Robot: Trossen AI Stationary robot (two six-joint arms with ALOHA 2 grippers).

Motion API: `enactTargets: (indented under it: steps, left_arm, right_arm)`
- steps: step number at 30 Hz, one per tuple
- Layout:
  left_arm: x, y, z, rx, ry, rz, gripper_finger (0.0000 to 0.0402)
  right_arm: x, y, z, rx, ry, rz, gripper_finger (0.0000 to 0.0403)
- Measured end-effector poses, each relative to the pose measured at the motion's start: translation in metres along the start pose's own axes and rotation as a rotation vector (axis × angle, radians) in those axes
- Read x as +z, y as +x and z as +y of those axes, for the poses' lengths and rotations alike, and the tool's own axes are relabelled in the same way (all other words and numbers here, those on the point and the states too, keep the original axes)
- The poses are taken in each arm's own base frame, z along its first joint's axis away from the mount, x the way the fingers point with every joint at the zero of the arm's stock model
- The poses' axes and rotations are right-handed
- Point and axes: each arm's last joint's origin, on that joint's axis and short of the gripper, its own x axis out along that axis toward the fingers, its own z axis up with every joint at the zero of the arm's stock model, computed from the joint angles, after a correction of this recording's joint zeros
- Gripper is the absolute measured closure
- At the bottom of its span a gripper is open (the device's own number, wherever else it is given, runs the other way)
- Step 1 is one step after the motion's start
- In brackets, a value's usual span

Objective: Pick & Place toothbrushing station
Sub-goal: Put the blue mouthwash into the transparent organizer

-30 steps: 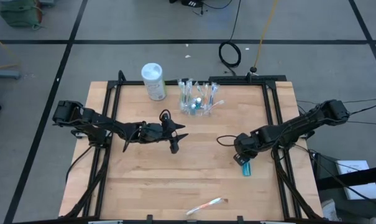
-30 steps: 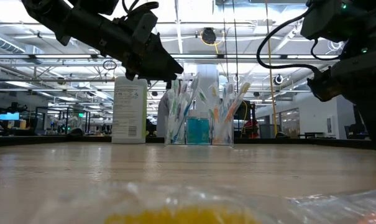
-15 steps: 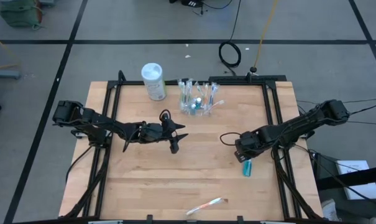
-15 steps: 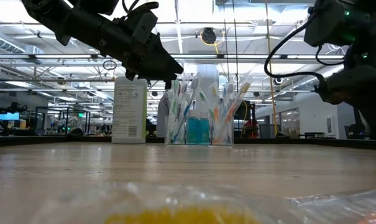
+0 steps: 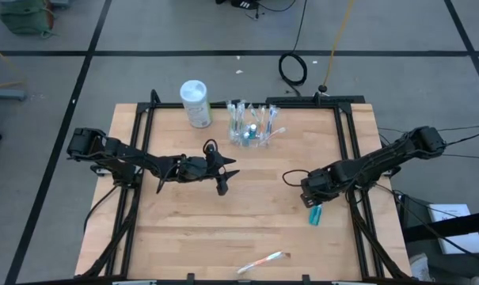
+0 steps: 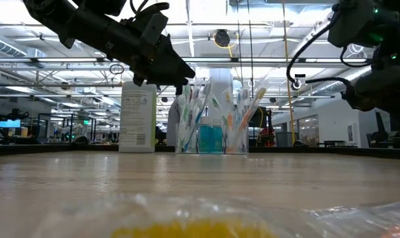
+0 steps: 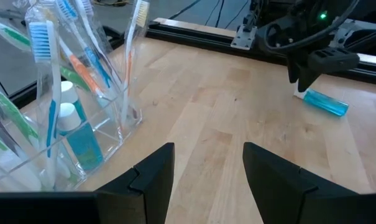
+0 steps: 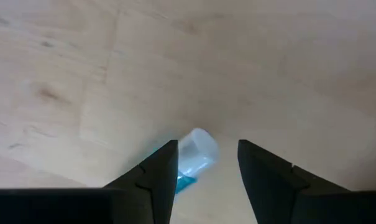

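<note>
The toothbrushing station, a clear holder (image 5: 252, 128) (image 7: 63, 118) with several toothbrushes and blue toothpaste, stands by its base at the table's far middle. A blue toothpaste tube (image 5: 314, 214) (image 8: 192, 155) lies flat near the right edge. My right gripper (image 5: 309, 199) (image 8: 206, 171) hangs open just above it, pointing steeply down, with the tube's white cap showing past the gap between the fingers. My left gripper (image 5: 223, 177) (image 7: 206, 168) hovers open over the table's middle, nearer than the holder, with nothing in it.
A white canister (image 5: 195, 103) (image 6: 138, 119) stands left of the holder at the far edge. One loose toothbrush (image 5: 263, 260) lies near the front edge. Black rails (image 5: 351, 158) run along both table sides. Bare wood (image 5: 255, 206) lies between the two grippers.
My right gripper has rolled about its wrist above the blue tube, staying in about the same spot. The tube has turned and shifted a little.
</note>
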Motion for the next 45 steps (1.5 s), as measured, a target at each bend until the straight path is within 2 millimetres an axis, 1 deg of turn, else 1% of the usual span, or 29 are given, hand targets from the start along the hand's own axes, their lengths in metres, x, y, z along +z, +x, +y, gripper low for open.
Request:
enactTargets:
  steps: [3,6,9,11,14,17,21,24,27,32,40,45]
  left_arm:
    - [0.000,0.000,0.000,0.000,-0.003,0.000,0.0204]
    - [0.000,0.000,0.000,0.000,-0.003,0.000,0.0204]
    - [0.000,0.000,0.000,0.000,-0.002,0.004,0.0204]
    - [-0.001,0.000,0.000,0.001,-0.001,0.005,0.0204]
    - [-0.001,0.000,0.000,0.000,-0.001,0.006,0.0204]
    - [-0.001,0.000,0.000,0.001,0.001,0.012,0.0204]
    - [-0.001,0.000,0.000,0.001,0.013,0.012,0.0204]
    - [-0.001,0.000,0.000,0.001,0.024,0.011,0.0204]
    - [-0.001,0.000,0.000,0.001,0.025,0.010,0.0204]
    - [-0.001,0.000,0.000,0.001,0.027,0.011,0.0204]
    - [-0.002,0.000,0.000,0.004,0.032,0.023,0.0204]
    - [-0.002,0.000,0.000,0.004,0.032,0.025,0.0204]
  right_arm:
    - [-0.002,-0.005,0.000,0.039,0.022,0.015,0.0244]
    - [-0.007,-0.010,0.000,0.085,0.116,0.055,0.0246]
    - [-0.017,-0.013,-0.002,0.091,0.214,0.113,0.0246]
    - [-0.020,-0.013,-0.003,0.079,0.275,0.096,0.0247]
    - [-0.021,-0.009,-0.003,0.083,0.322,0.044,0.0247]
    - [-0.017,-0.001,-0.005,0.102,0.329,-0.010,0.0247]
    - [-0.012,0.013,-0.014,0.108,0.329,-0.049,0.0248]
    - [-0.010,0.023,-0.018,0.138,0.337,-0.049,0.0248]
    - [-0.009,0.029,-0.023,0.134,0.321,-0.050,0.0248]
    - [-0.009,0.030,-0.024,0.125,0.298,-0.049,0.0248]
    - [-0.008,0.029,-0.018,0.191,0.287,-0.073,0.0249]
    - [-0.008,0.029,-0.017,0.209,0.266,-0.082,0.0269]
